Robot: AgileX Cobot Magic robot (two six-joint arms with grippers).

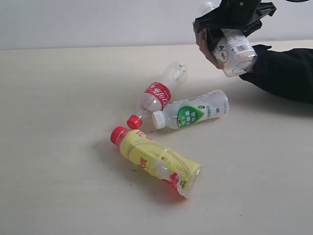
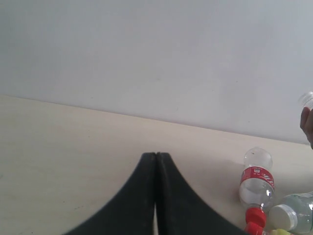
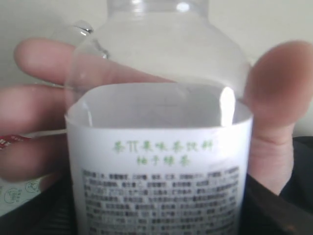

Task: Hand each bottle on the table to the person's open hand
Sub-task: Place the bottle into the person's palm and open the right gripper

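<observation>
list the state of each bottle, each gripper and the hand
red-label bottle: lying on its side, red cap on
green-white label bottle: lying on its side, white cap on
yellow bottle: lying on its side, red cap on
white-label bottle: held in the air
person's hand: fingers around the white-label bottle
left gripper: shut, empty
right gripper: shut on the white-label bottle

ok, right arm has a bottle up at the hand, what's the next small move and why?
Probably open the right gripper and let go. The white-label bottle it holds sits against the person's hand, fingers and thumb wrapped around it in the right wrist view, so the hand looks ready to take it.
</observation>
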